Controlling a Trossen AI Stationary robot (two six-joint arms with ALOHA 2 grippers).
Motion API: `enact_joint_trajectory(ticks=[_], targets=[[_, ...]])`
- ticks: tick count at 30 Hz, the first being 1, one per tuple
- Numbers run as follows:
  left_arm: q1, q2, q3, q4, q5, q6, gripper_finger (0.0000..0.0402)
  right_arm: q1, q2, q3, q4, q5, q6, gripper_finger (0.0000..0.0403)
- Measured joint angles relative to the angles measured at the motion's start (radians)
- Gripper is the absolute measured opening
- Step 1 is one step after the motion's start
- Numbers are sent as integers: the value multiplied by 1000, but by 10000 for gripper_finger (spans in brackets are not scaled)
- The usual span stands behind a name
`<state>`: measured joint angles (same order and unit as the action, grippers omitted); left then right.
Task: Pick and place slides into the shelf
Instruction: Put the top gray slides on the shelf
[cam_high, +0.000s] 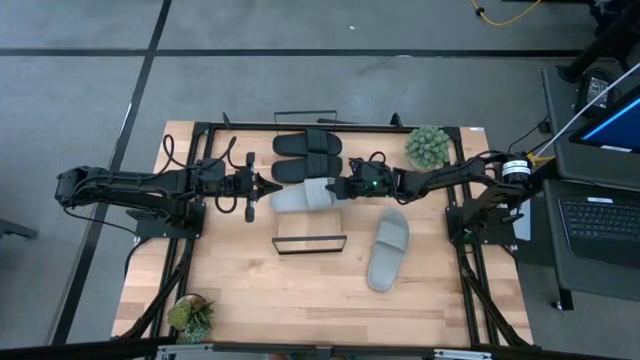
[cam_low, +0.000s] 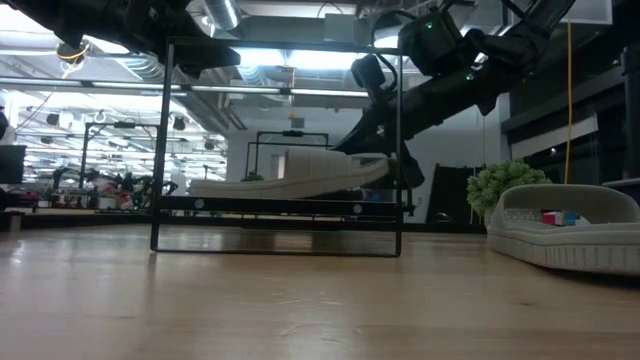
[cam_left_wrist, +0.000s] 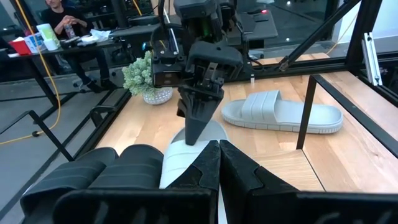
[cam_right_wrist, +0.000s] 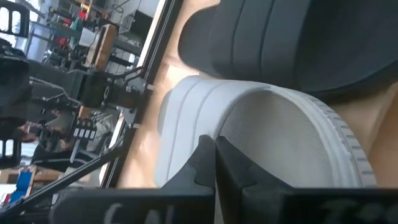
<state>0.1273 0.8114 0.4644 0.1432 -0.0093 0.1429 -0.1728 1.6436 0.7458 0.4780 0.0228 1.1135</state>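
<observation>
Shelf (cam_high: 310, 243): a narrow light-wood board in a thin black wire frame, standing on the tabletop (cam_high: 250, 290) between the two arms.
Black slides (cam_high: 308, 146): two, side by side at the back of the shelf.
Grey slide on shelf (cam_high: 302, 197): lies on the board just in front of the black pair, one end lifted slightly in the low view.
Second grey slide (cam_high: 387, 249): flat on the tabletop, right of the shelf, apart from both arms.
Right tool (cam_high: 340, 190): fingers together, nothing between them, at the grey slide's right end.
Left tool (cam_high: 270, 187): fingers together at the same slide's left end; whether it touches the sole I cannot tell.
Handling, judged: foam-like, light, soft enough to flex under a pinch, with a textured sole that should resist slipping; not fragile.
Where to grip, judged: the sole's edge or the wide strap; an end grip lets the slide droop, so the strap looks steadier.
Potted plant (cam_high: 428, 147): near the right arm, clear of the slides.
</observation>
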Motion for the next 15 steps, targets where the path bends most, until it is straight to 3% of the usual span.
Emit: enact_joint_trajectory(ticks=[15], targets=[[0, 0, 0, 0, 0, 0, 0, -1, 0, 1, -27, 103, 2, 5]])
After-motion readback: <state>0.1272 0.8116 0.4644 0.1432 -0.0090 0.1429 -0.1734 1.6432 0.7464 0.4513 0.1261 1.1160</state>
